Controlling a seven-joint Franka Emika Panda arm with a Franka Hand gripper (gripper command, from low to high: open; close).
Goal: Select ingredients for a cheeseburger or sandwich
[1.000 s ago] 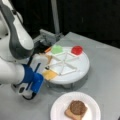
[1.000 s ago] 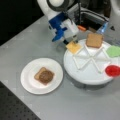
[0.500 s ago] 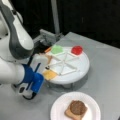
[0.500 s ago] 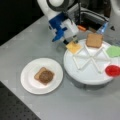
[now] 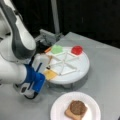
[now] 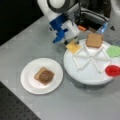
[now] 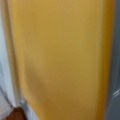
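Note:
A yellow-orange cheese square [image 6: 73, 46] lies in the near-left compartment of the white divided tray [image 6: 85, 75], and it also shows at the tray's edge in a front view [image 5: 50, 74]. My gripper [image 6: 70, 42] with its blue mount is right at the cheese's outer edge. The wrist view is filled by the cheese [image 7: 62, 57], and no fingers show there. One tan toast slice [image 6: 94, 40] sits in a far compartment. On the white plate [image 6: 30, 82] a toast slice [image 6: 38, 74] carries the dark brown patty [image 6: 46, 76]; the patty [image 5: 77, 107] shows in both front views.
A green leaf piece [image 6: 113, 51] and a red disc [image 6: 112, 70] lie in other tray compartments. The arm's white body [image 5: 17, 45] stands at a front view's left. A grey fixture [image 6: 92, 18] stands behind the tray.

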